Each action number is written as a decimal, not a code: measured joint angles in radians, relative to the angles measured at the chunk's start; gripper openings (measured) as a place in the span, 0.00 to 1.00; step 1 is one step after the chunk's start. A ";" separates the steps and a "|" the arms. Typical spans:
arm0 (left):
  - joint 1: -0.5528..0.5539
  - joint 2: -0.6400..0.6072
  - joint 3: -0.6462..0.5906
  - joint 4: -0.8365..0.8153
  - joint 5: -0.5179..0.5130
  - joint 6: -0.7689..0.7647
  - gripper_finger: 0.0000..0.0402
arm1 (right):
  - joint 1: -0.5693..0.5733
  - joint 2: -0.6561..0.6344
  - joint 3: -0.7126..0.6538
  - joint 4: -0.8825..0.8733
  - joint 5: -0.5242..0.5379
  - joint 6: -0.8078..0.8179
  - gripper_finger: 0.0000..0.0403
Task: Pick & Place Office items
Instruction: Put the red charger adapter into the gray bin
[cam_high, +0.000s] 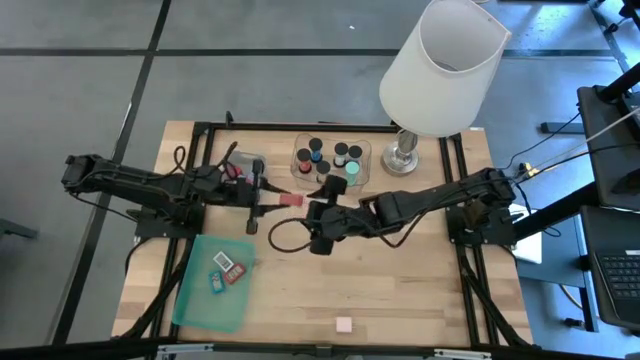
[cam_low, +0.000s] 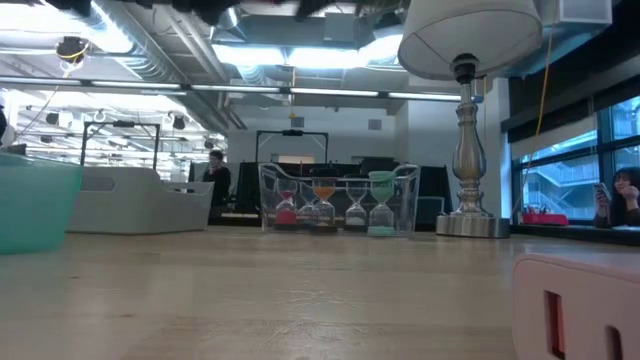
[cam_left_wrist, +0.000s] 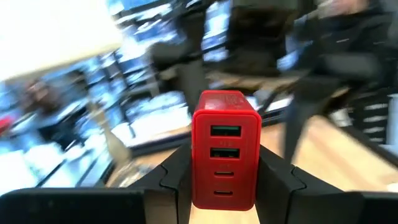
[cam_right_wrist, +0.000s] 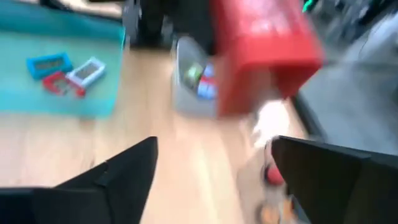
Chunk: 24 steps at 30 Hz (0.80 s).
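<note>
Two tools over wooden table (cam_high: 400, 290): left tool (cam_left_wrist: 225, 186) clamps red charger (cam_left_wrist: 225, 149), right tool (cam_right_wrist: 214, 180) spread; office behind.

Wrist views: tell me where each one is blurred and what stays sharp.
Left wrist view: the red charger block between the left gripper's fingers is sharp, the room behind it smeared. Right wrist view: blurred all over, the red block and green tray soft beyond the open right gripper.

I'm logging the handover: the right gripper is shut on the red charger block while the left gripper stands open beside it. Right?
It's the other way round. The left wrist view shows the left gripper shut on the red charger block; the right wrist view shows the right gripper open, the block clear of its fingers.
</note>
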 joint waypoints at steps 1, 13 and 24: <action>0.000 0.000 0.000 -0.011 -0.047 -0.016 0.29 | 0.000 -0.009 0.000 -0.040 -0.015 0.042 0.82; 0.047 0.000 0.000 -0.545 -0.618 -0.450 0.30 | 0.049 -0.044 0.001 -0.403 -0.297 0.509 0.84; 0.098 0.000 -0.113 -0.762 -0.712 -0.839 0.30 | 0.153 -0.041 0.000 -0.423 -0.300 0.584 0.82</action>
